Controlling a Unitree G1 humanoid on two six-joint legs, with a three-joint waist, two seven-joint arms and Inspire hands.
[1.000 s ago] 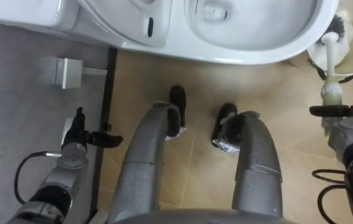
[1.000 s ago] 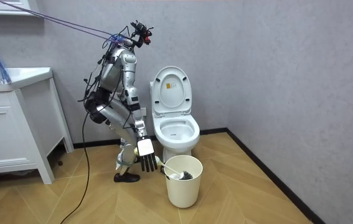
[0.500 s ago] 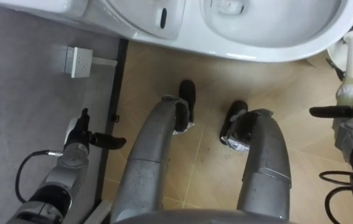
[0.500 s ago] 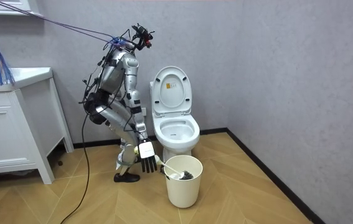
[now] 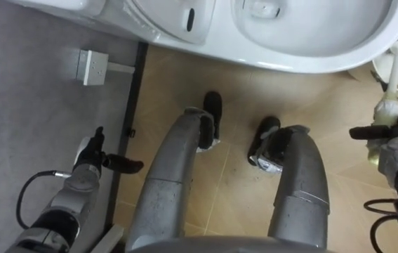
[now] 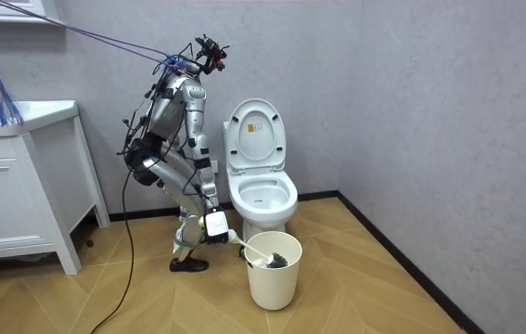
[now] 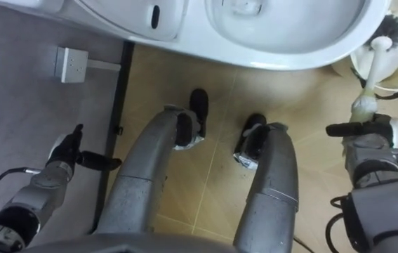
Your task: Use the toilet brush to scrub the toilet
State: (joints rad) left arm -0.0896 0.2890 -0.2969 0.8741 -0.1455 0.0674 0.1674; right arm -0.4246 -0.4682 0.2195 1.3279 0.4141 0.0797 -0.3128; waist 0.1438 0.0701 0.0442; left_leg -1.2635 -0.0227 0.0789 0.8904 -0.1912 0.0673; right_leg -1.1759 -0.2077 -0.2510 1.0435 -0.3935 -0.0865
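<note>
my right hand [image 5: 395, 140] is low at my right side, and its fingers look curled round the top end of the white long-handled toilet brush [image 5: 393, 74], with the thumb jutting out sideways towards my legs; the room view shows them tucked in at the handle rather than hanging straight. the brush slopes down and away from that hand, and its dark bristled head [image 7: 393, 27] sits down inside the cream round bin [image 6: 273, 278], which stands on the wooden floor [image 5: 234, 105] just beside the front of the white ceramic toilet [image 5: 311, 42]. the toilet's seat and lid are raised. my left hand [image 5: 88, 160] hangs on my other side by the grey wall [image 5: 30, 126], fingers [image 5: 99, 138] straight and spread from the thumb, holding and touching nothing. i stand bent forward close to the toilet, feet on the floor just before the bowl.
</note>
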